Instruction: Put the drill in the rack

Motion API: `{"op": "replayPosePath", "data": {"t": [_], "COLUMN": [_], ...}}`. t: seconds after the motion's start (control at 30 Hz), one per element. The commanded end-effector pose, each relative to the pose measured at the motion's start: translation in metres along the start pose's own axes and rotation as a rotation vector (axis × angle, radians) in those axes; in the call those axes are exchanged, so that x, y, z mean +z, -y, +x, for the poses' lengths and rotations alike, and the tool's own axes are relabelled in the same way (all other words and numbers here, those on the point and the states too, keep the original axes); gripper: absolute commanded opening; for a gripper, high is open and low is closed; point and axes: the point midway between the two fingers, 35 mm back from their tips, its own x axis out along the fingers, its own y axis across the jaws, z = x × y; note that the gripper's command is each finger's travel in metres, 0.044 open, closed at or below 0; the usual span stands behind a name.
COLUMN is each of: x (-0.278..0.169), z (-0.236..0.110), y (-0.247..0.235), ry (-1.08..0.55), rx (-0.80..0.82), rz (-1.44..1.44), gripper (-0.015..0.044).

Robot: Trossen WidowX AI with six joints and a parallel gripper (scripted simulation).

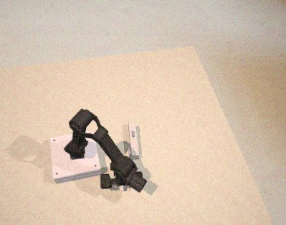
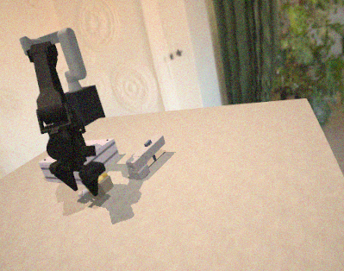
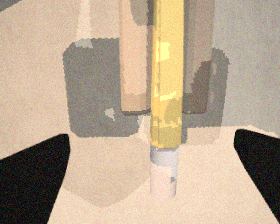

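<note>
The drill [image 3: 166, 75] is a yellow bar with a grey tip [image 3: 163, 172]. In the wrist view it lies lengthwise along two tan bars of the rack [image 3: 135, 65]. A bit of its yellow shows under the gripper in the exterior view [image 2: 103, 177]. My gripper [image 3: 154, 140] [image 2: 84, 189] [image 1: 122, 183] is open, low over the table, with one black finger on each side of the drill's tip end and neither touching it. The pale fixture block [image 1: 134, 140] [image 2: 146, 154] with its small key [image 1: 132, 134] [image 2: 147, 141] stands apart behind the gripper.
The arm's white base plate [image 1: 64, 168] [image 2: 104, 148] sits beside the gripper. The tan table [image 1: 172, 107] [image 2: 233, 181] spreads wide to the right. A wall, a curtain and plants stand beyond its far edge.
</note>
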Motion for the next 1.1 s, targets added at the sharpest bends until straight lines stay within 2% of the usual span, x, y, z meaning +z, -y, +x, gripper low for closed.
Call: {"op": "replayPosePath", "data": {"t": [0.0,0.23,0.33,0.47,0.6,0.83,1.07], "x": [0.0,-0.002,0.002,0.029,0.068,0.154,0.229], "z": [-0.018,-0.05,-0.045,-0.063,-0.084,-0.126,-0.163], "y": [0.001,0.003,0.009,0.048,0.082,0.114,0.121], "ry": [0.001,0.001,-0.02,-0.093,-0.091,0.092,0.4], "rx": [-0.008,-0.008,-0.02,-0.146,-0.311,-0.555,-0.663], "rz": [-0.006,-0.006,0.034,0.237,0.449,0.627,0.913], "gripper": [0.044,0.044,0.044,0.044,0.044,0.044,0.044]}}
